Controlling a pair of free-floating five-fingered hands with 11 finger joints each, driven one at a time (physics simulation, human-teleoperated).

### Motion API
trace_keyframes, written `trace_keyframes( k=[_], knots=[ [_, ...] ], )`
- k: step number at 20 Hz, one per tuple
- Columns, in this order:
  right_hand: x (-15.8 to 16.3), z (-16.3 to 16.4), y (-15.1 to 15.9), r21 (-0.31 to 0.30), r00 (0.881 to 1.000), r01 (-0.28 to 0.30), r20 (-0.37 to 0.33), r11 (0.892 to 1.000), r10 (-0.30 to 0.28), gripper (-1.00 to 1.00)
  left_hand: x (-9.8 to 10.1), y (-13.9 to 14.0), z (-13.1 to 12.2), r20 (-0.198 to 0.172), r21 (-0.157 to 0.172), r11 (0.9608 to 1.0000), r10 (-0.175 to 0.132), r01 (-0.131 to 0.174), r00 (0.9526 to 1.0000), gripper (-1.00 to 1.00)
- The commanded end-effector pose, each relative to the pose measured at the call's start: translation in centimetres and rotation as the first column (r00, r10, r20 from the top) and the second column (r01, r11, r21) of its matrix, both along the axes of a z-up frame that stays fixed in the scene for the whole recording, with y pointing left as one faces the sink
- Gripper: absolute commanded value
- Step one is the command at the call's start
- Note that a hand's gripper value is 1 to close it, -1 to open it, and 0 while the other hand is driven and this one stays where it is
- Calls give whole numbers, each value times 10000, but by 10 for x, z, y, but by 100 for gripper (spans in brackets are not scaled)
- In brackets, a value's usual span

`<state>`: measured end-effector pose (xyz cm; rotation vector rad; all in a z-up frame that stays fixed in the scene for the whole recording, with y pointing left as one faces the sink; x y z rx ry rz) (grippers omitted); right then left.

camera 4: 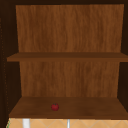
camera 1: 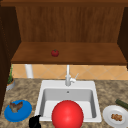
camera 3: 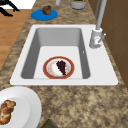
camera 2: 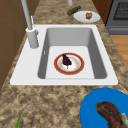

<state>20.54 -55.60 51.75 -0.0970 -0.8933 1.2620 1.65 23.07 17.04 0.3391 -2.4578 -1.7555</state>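
Left hand (camera 1: 35, 122) hovers at the sink (camera 1: 42, 86) front-left rim, beside blue plate (camera 1: 18, 113).

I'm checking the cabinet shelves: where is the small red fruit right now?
The red fruit sits on the lowest cabinet shelf, left of centre, above the faucet.

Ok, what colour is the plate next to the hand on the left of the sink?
Blue; the plate beside the left hand shows best in the front view.

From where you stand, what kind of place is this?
Most likely a kitchen: a white sink with a grey faucet set in a speckled stone counter, and wooden wall shelves above.
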Motion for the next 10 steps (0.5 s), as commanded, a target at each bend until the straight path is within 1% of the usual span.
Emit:
trace_keyframes(
  k=[1,3,4,6,7,8,10],
  knots=[
    [-23,0,23,94,9999,-77,83,9999,76,-100,0,0,0,0,0,10000,0,0,10000,0],
    [-22,-1,33,74,9996,263,-68,9996,-262,-100,0,0,0,0,0,10000,0,0,10000,0],
    [-24,-2,35,23,9993,304,-222,9995,-303,-100,0,0,0,0,0,10000,0,0,10000,0],
    [-27,-3,39,-28,9994,254,-223,9997,-255,-100,0,0,0,0,0,10000,0,0,10000,0],
    [-29,-9,41,-57,9998,182,-8,9998,-182,-100,0,0,0,0,0,10000,0,0,10000,0],
    [-36,-15,47,-206,9992,349,213,9992,-345,-100,0,0,0,0,0,10000,0,0,10000,0],
    [-42,-24,57,-358,9973,517,537,9980,-497,-100,0,0,0,0,0,10000,0,0,10000,0]
  ],
)
